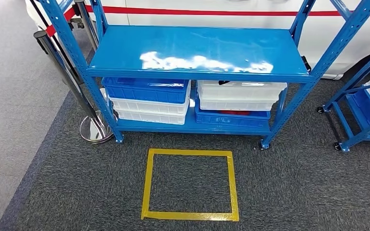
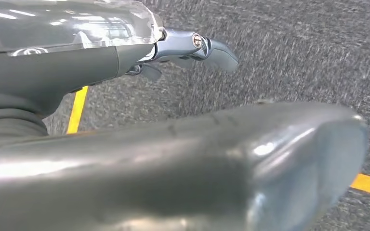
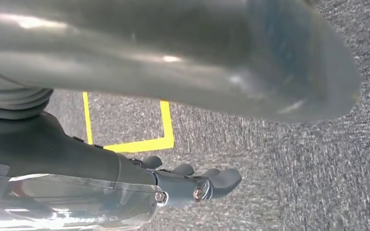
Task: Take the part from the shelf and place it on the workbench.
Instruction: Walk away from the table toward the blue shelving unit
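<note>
A blue steel shelf [image 1: 197,50] stands ahead of the humanoid robot on dark grey carpet [image 1: 289,192], its glossy top deck bare and catching the ceiling lights, its front edge running straight across the head view. Both arms hang at the robot's sides: in the left wrist view the left hand [image 2: 192,48] points down over the carpet with its thick grey thumb [image 2: 250,159] large in the foreground and its darker fingers [image 2: 217,50] stretched out loosely, gripping nothing; in the right wrist view the right hand [image 3: 192,180] hangs the same way, fingers [image 3: 221,178] slightly apart and free of any load. Beneath the top deck, well ahead of both hands, the lower deck carries stacked bins: a blue bin [image 1: 147,89] over white bins [image 1: 149,109] on the left, a white bin [image 1: 238,94] over a blue one [image 1: 231,117] on the right, with a dark shape at the white bin's rim; whether that is the part cannot be told. No legible writing or labels show. A yellow tape square [image 1: 190,185] marks the carpet between the robot and the shelf, one corner of it lying just past the right hand, and open carpet spreads around it. A chrome stanchion [image 1: 94,127] stands by the shelf's left leg, a second blue rack [image 1: 361,110] at far right.
</note>
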Robot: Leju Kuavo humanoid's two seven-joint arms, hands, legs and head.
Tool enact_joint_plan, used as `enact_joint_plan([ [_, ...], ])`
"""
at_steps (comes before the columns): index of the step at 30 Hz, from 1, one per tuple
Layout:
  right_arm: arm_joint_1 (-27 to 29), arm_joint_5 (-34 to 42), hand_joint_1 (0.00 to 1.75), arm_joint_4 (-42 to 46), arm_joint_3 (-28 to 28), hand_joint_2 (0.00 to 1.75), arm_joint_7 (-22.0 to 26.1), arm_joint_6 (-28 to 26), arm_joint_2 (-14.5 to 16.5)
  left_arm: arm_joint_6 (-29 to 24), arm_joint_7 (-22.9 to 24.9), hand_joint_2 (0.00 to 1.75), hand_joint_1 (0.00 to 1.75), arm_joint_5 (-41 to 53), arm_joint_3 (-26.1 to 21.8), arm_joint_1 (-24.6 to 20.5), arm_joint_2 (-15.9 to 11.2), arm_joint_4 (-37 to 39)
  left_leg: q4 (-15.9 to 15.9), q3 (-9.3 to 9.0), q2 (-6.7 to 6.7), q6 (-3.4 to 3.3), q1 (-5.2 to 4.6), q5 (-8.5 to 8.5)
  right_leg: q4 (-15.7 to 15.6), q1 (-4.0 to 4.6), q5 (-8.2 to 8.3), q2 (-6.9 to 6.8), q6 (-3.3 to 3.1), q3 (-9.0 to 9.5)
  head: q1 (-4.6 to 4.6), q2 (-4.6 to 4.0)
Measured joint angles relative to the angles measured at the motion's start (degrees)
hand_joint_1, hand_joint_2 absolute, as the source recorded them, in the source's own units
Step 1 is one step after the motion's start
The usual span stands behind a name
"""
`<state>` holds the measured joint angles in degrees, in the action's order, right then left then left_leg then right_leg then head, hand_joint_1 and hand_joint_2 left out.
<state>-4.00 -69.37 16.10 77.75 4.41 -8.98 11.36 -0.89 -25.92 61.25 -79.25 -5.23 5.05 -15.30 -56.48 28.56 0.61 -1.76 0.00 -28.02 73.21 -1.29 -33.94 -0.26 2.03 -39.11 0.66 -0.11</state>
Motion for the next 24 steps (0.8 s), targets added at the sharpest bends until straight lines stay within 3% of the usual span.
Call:
enact_joint_plan([
  [3,0.4,0.0,0.00,0.0,0.0,0.00,0.0,0.2,-0.1,0.1,0.1,0.00,0.00,0.0,0.0,0.1,0.3,0.0,-0.1,-1.85,0.69,0.56,-0.05,-1.54,-9.6,0.12,7.17,0.19,-0.58,2.38,0.02,0.00],
  [5,0.4,0.0,0.00,0.1,0.0,0.00,0.0,0.4,-0.2,0.2,0.2,0.00,0.00,0.0,0.0,0.0,0.4,0.0,-0.2,-2.40,0.86,1.23,-0.14,-2.52,-13.2,0.38,8.74,0.35,-1.21,3.43,0.11,0.00],
  [9,0.4,-0.2,0.00,0.1,0.0,0.00,0.0,0.7,-0.2,0.3,0.6,0.00,0.00,-0.1,0.0,-0.1,0.4,0.0,-2.7,-2.50,0.62,2.47,-0.09,-3.13,-13.8,0.30,8.04,0.21,-2.72,4.85,0.20,0.00],
  [11,0.4,-0.3,0.00,0.2,0.0,0.00,0.0,0.7,-0.2,0.3,0.7,0.00,0.00,-0.1,0.0,-0.1,0.4,0.1,-8.4,0.62,0.15,3.07,0.17,-4.80,-14.1,0.19,7.49,0.05,-3.27,5.88,0.30,0.00],
  [13,0.4,-0.4,0.00,0.3,0.0,0.00,0.0,0.7,-0.2,0.4,0.8,0.00,0.00,-0.1,0.0,-0.1,0.5,0.1,-15.3,5.44,-0.04,3.60,0.44,-7.76,-14.2,0.19,6.71,0.01,-3.48,6.63,0.35,0.00],
  [14,0.4,-0.4,0.00,0.3,0.0,0.44,0.0,0.7,-0.2,0.4,0.9,0.00,0.00,-0.1,0.0,0.0,0.5,0.1,-17.2,7.25,-0.09,3.75,0.55,-8.59,-14.2,0.19,6.27,0.03,-3.46,7.12,0.36,0.00],
  [15,0.4,-0.5,0.00,0.3,0.0,0.87,0.0,0.7,-0.2,0.4,1.0,0.00,0.00,-0.2,0.0,0.0,0.5,0.1,-17.3,8.31,-0.13,3.80,0.62,-8.38,-14.2,0.18,5.79,0.05,-3.39,7.73,0.35,0.00],
  [16,0.4,-0.7,0.00,0.3,0.0,0.87,0.0,0.7,-0.2,0.4,1.0,0.00,0.00,-0.2,0.0,0.1,0.5,0.1,-15.5,8.40,-0.18,3.76,0.65,-6.74,-14.2,0.17,5.27,0.05,-3.27,8.45,0.36,0.00],
  [17,0.5,-0.7,0.00,0.3,0.0,0.87,0.0,0.6,-0.2,0.4,1.1,0.00,0.00,-0.2,0.0,0.1,0.5,0.1,-12.1,7.82,-0.24,3.55,0.65,-3.97,-14.2,0.15,4.73,0.04,-3.11,9.20,0.36,0.00],
  [19,0.5,-0.2,0.00,0.4,0.2,0.00,-0.1,0.9,-0.1,0.4,1.2,0.00,0.00,-0.2,0.0,0.2,0.5,0.1,-5.5,6.53,-0.27,2.93,0.47,0.89,-14.1,0.19,3.80,0.16,-2.64,10.28,0.32,0.00],
  [20,0.4,0.5,0.00,0.4,0.4,0.00,-0.1,1.2,0.0,0.4,1.2,0.00,0.00,-0.2,0.0,0.3,0.5,0.1,-3.7,6.16,-0.27,2.58,0.32,2.18,-14.1,0.22,3.47,0.30,-2.30,10.44,0.31,0.00],
  [22,0.0,2.3,0.00,0.4,1.2,0.00,0.1,2.1,0.0,0.5,1.3,0.00,0.00,-0.2,0.0,0.4,0.5,0.1,-3.0,5.92,-0.32,1.96,0.04,2.25,-14.4,0.23,3.08,0.67,-1.50,10.52,0.31,0.00],
  [24,-0.2,3.4,0.00,0.4,2.0,0.87,0.3,2.2,0.0,0.6,1.4,0.00,0.00,-0.2,0.0,0.4,0.6,0.1,-2.3,5.28,-0.64,1.24,0.25,2.54,-14.1,0.18,2.46,0.69,-0.84,10.72,0.24,0.00],
])
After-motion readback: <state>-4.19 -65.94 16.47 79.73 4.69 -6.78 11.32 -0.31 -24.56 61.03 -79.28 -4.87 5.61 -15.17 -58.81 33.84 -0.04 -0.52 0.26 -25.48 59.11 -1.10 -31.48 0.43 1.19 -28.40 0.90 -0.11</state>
